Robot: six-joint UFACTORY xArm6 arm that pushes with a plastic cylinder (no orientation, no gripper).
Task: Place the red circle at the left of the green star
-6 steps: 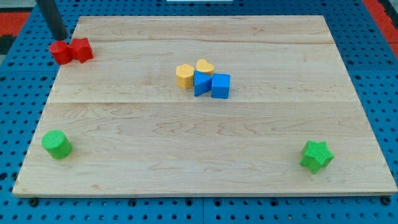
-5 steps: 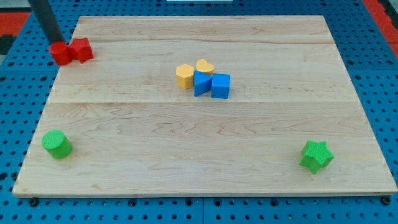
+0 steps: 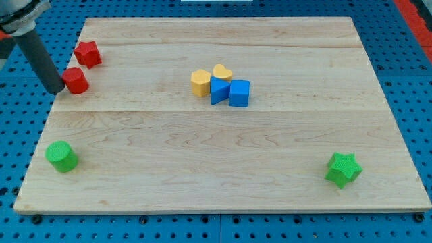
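my tip (image 3: 55, 89) — beside red circle (image 3: 76, 80) (left)

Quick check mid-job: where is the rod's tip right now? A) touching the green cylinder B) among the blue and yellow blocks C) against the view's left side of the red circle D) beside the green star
C: my tip sits at the view's left side of the red circle, apparently touching it, far from the green star.

view: single camera | looks down obliquely from front | frames whole wooden board (image 3: 223, 169)
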